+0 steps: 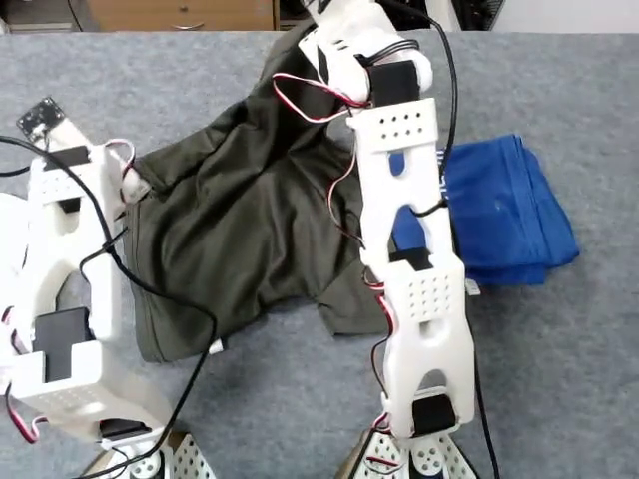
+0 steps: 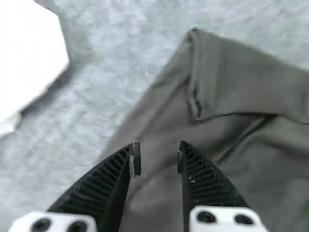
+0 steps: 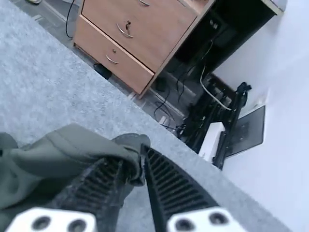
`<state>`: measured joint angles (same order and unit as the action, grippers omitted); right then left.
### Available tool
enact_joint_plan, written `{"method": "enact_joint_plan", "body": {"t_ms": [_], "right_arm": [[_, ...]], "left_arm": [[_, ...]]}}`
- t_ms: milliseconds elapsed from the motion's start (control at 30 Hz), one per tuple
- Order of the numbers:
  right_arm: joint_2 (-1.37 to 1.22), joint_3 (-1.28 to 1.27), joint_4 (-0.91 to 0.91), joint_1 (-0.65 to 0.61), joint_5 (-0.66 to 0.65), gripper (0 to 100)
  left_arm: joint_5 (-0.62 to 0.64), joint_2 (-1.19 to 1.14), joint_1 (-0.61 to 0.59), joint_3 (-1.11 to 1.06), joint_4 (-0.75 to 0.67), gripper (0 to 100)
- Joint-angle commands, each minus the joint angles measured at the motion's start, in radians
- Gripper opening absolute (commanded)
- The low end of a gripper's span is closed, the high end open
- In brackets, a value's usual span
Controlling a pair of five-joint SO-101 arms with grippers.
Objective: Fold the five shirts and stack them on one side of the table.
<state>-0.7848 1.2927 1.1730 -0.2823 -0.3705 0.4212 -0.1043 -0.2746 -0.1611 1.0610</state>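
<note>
Right jaws pinch the olive shirt [image 3: 58, 150] at its far edge; left jaws spread above it.

Bright, even overhead light casts only soft, faint shadows on the grey table [image 1: 559, 379].

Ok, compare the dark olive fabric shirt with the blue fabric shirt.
The dark olive fabric shirt lies spread open and rumpled mid-table; the blue fabric shirt is folded into a compact bundle off to one side. The olive shirt covers far more table than the blue one. The right arm's jaws are shut on the olive shirt's far edge; nothing grips the blue shirt. Both rest on the grey table.
</note>
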Motion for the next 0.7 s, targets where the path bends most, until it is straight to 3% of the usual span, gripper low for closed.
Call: {"method": "enact_joint_plan", "body": {"t_ms": [0, 267, 667], "right_arm": [[0.001, 0.038, -0.015, 0.013, 0.014, 0.5], [-0.001, 0.033, -0.011, 0.013, 0.015, 0.5], [-0.001, 0.03, -0.011, 0.015, 0.014, 0.5]], "left_arm": [[0.127, 0.041, 0.037, 0.077, 0.008, 14], [0.285, -0.154, 0.081, 0.132, -0.081, 14], [0.321, -0.305, 0.083, 0.31, -0.08, 14]]}}
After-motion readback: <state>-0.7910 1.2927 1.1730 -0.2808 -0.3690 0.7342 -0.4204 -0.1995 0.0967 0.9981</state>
